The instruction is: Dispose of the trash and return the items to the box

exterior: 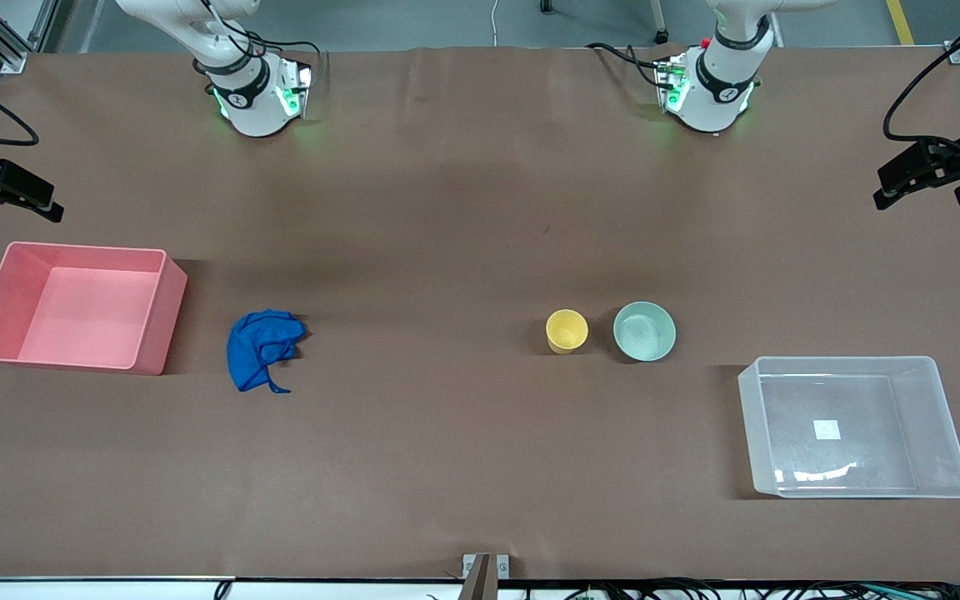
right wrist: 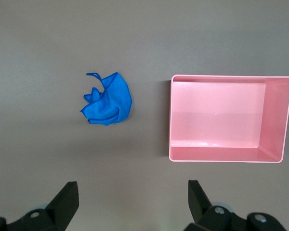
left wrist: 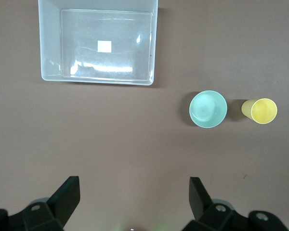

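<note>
The blue rag (exterior: 262,346) lies bunched on the table beside the pink bin, and also shows in the right wrist view (right wrist: 108,99). The yellow cup (exterior: 567,331) and the mint-green bowl (exterior: 644,331) stand side by side, upright and empty; both show in the left wrist view, cup (left wrist: 263,110) and bowl (left wrist: 208,109). The clear tub (exterior: 748,421) stands empty at the left arm's end, nearer the front camera than the bowl. My left gripper (left wrist: 135,185) and right gripper (right wrist: 133,187) are open, empty, high over bare table. Both hands show in the front view.
The pink bin (exterior: 159,321) stands empty at the right arm's end, also in the right wrist view (right wrist: 169,120). My black grippers hang at both table ends (exterior: 5,187) (exterior: 938,171). The tub shows in the left wrist view (left wrist: 50,43).
</note>
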Tool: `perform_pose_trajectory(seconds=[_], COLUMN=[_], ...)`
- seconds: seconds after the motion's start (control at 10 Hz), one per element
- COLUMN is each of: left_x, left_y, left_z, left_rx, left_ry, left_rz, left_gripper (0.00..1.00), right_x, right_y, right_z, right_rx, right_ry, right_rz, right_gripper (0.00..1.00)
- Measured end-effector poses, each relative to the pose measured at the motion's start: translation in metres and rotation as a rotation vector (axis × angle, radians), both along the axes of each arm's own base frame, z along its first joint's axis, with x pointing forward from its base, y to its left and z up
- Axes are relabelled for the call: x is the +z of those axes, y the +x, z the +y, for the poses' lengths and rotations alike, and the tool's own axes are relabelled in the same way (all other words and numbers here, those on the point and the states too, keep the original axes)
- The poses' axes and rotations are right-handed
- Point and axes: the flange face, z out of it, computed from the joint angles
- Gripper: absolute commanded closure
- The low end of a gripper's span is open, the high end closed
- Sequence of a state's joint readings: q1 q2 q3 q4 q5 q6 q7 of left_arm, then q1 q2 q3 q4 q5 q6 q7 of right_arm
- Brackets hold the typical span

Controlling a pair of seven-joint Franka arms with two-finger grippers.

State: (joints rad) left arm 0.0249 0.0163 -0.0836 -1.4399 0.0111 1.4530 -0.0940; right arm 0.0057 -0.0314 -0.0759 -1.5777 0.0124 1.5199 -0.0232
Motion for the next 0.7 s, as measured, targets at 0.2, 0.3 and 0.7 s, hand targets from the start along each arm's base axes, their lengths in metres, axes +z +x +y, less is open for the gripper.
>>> perform_pose_trajectory(seconds=[0.2, 0.3, 0.7], left_x=[0.000, -0.003, -0.078], left_y=[0.000, 0.002, 0.053], left_z=[0.000, 0.000, -0.018], left_rx=[0.000, -0.001, -0.030], left_ry=[0.000, 0.000, -0.013], left_rz=[0.000, 0.005, 0.067], left_gripper=[0.00, 0.00, 0.00], right_x=[0.000, -0.001, -0.001], right_y=[0.000, 0.000, 0.000], right_z=[0.000, 0.000, 0.000], right_rx=[0.000, 0.000, 0.000], right_ry=[0.000, 0.000, 0.000], right_rz=[0.001, 0.001, 0.002], right_gripper=[0.00, 0.00, 0.00])
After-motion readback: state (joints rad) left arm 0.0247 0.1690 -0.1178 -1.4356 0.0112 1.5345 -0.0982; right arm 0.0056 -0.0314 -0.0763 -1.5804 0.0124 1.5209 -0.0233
